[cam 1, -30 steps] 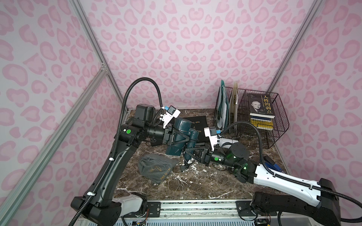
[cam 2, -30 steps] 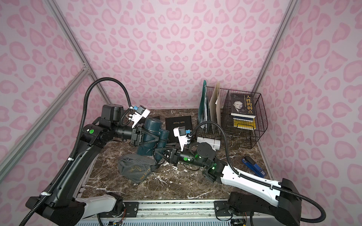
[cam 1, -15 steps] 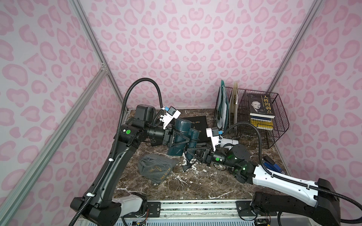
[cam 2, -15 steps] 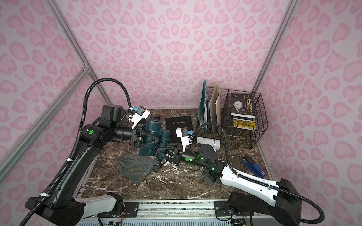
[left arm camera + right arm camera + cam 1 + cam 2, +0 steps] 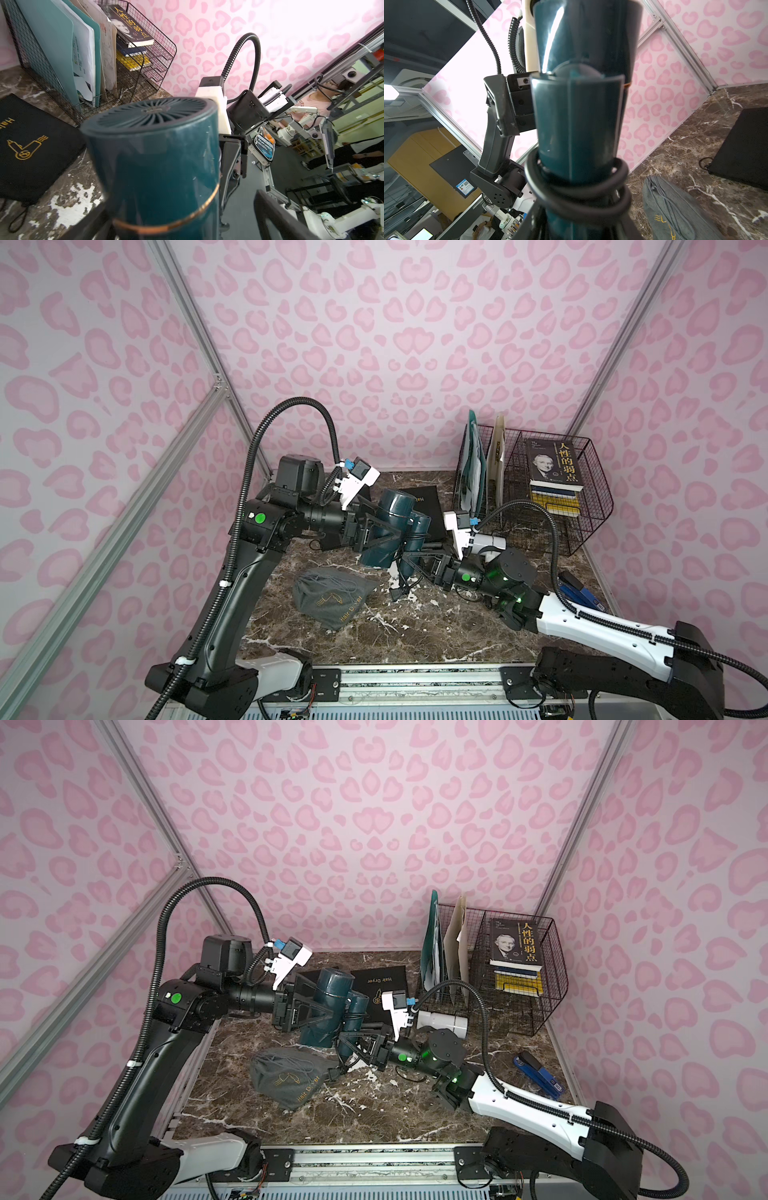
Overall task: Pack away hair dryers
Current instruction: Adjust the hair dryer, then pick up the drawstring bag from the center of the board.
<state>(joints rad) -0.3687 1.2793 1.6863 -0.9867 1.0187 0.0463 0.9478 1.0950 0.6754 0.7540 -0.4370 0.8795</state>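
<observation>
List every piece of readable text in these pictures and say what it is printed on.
"Hair Dryer": gold, on the flat black fabric pouch.
"Hair Dryer": gold, on the crumpled grey drawstring pouch, partly creased.
"人性的弱点": gold, on the dark book cover in the black wire basket.
The book's smaller print and the filed white papers: too small to read.

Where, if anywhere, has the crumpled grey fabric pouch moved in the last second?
No, it has not moved. The crumpled grey fabric pouch keeps its place beside the white veins in the brown marble tabletop.
</observation>
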